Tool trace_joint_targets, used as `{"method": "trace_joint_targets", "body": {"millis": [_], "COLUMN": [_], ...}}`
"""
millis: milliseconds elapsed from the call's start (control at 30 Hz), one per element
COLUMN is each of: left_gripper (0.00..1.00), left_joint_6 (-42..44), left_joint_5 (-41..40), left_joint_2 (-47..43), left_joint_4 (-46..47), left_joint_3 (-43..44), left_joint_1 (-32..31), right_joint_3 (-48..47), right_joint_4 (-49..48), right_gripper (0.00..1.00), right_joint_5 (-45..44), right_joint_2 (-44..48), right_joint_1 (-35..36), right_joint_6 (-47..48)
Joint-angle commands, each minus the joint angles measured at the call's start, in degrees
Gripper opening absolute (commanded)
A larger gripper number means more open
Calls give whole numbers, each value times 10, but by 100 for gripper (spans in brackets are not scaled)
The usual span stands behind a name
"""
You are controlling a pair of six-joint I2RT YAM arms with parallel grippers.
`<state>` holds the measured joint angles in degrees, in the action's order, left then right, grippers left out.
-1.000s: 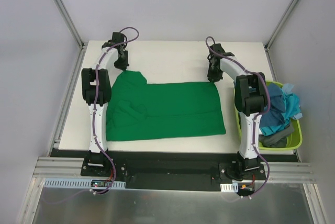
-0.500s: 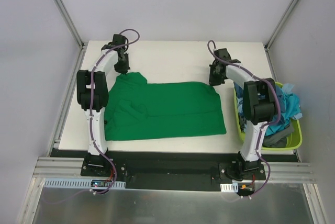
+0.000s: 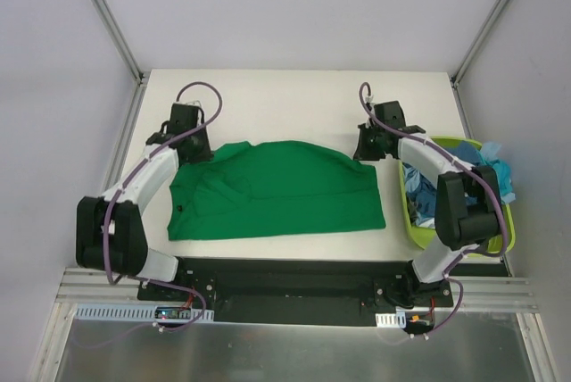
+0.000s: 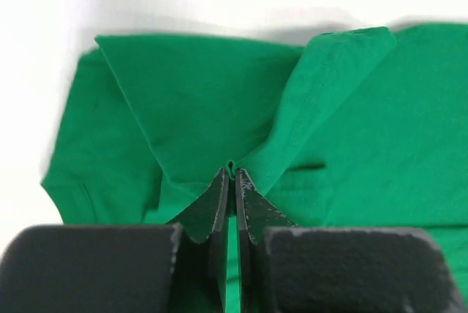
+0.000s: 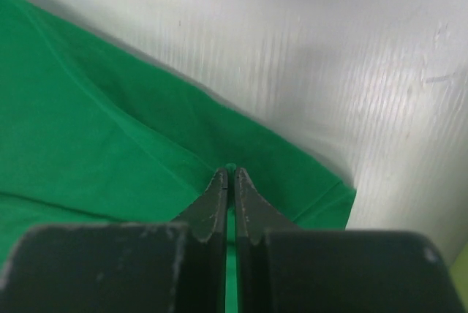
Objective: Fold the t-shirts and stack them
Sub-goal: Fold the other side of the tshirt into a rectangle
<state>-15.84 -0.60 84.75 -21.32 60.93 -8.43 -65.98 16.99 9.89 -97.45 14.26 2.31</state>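
You've got the white bench [image 3: 285,96] w/ the bright green t-shirt [image 3: 277,190] spread across its middle. At the bench's right edge, the lime-green basket [image 3: 413,232] holds teal & turquoise t-shirts [image 3: 500,177]. Your left end effector [image 4: 232,174] is clamped on the shirt's far-left corner, and your right end effector [image 5: 230,172] on the far-right corner, cloth tented up at both.

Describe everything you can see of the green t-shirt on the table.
The green t-shirt is plain, bright green soft cloth with stitched hems, spread across the white table with its long side running left to right. Its near part lies flat, with a few creases toward the left, where a sleeve folds over. The left gripper and right gripper are each shut on a far corner, pinching a small fold of cloth.
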Motion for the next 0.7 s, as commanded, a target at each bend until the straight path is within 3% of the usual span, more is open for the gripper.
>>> {"method": "trace_joint_targets", "body": {"millis": [0,267,467,667], "left_gripper": [0,0,0,0], "left_joint_6": [-67,-133,-160,-189], "left_joint_5": [-16,-81,-134,-173], "left_joint_2": [-102,-267,-360,-392], "left_joint_4": [48,52,44,28], "left_joint_3": [-97,-216,-248,-249], "left_joint_1": [-16,-21,-21,-20], "right_joint_3": [44,80,86,81], "right_joint_4": [-17,15,25,25], "right_gripper": [1,2,2,2], "right_joint_5": [-3,-26,-39,-40], "right_joint_2": [74,131,132,125], "right_joint_1": [4,2,-5,-20], "right_joint_6": [9,28,38,37]}}
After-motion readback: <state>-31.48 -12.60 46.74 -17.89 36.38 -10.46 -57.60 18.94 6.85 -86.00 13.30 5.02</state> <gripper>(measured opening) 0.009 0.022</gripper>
